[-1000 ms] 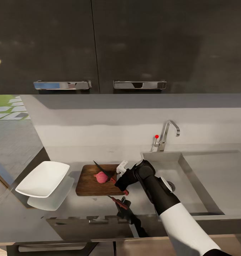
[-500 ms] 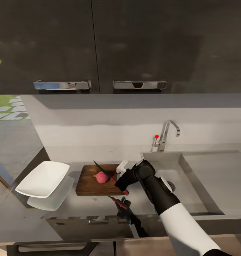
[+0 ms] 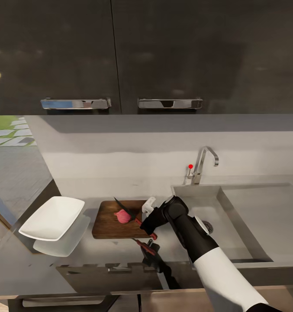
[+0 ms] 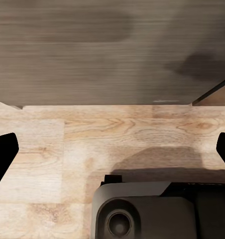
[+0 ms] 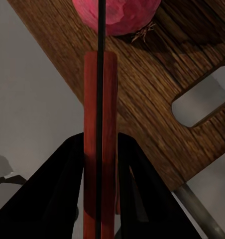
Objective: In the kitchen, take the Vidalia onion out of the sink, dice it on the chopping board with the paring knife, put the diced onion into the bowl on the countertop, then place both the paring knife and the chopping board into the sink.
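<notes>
Landmark: the chopping board (image 3: 118,219), lying flat on the countertop (image 3: 77,264).
Bowl (image 3: 52,217): left of the chopping board, a small gap away from it, on the same countertop, nothing in it.
Vidalia onion (image 3: 122,216): whole and pinkish-red, resting on the chopping board near its middle; in the right wrist view it (image 5: 117,15) sits on the wood right at the blade's line.
Paring knife (image 3: 133,215): dark blade slanting over the chopping board and across the onion, red handle reaching back past the board's right front corner; in the right wrist view the handle (image 5: 100,144) runs straight between the two dark fingers.
Right gripper (image 3: 147,221): clenched on the paring knife handle, at the chopping board's right edge.
Sink (image 3: 243,216): right of the chopping board, grey basin with the tap (image 3: 201,164) at its back rim.
Left gripper (image 4: 112,149): fingers spread wide, nothing between them, over a pale wooden floor (image 4: 117,134) in the left wrist view.
</notes>
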Controlling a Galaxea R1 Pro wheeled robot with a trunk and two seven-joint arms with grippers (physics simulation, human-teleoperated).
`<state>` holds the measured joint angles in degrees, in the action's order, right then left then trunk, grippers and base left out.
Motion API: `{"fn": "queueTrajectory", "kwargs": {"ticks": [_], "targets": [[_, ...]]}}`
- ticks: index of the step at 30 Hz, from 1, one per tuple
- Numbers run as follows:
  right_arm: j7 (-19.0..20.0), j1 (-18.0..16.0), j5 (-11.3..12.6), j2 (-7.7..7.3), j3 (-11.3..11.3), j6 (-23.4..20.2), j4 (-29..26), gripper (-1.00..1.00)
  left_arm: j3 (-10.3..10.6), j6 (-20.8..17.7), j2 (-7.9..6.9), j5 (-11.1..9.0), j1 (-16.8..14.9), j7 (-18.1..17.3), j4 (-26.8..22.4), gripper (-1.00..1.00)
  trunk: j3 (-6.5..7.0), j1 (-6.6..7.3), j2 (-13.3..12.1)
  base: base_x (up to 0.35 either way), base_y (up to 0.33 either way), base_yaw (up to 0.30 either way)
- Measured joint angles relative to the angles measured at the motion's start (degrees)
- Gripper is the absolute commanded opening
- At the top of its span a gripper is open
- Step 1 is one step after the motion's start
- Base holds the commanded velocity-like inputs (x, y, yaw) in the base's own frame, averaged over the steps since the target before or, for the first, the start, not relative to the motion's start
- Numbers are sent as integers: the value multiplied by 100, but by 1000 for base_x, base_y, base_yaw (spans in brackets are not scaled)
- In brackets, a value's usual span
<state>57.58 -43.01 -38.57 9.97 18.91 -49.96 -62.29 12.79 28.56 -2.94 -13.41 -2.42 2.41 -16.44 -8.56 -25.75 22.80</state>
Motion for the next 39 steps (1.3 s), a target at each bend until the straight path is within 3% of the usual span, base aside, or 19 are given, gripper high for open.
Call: {"fn": "queueTrajectory", "kwargs": {"ticks": [39], "targets": [[14,0,4,0,0,9,3,-100,0,0,0,0,0,0,0,100,0,0,0,0,0,0]]}}
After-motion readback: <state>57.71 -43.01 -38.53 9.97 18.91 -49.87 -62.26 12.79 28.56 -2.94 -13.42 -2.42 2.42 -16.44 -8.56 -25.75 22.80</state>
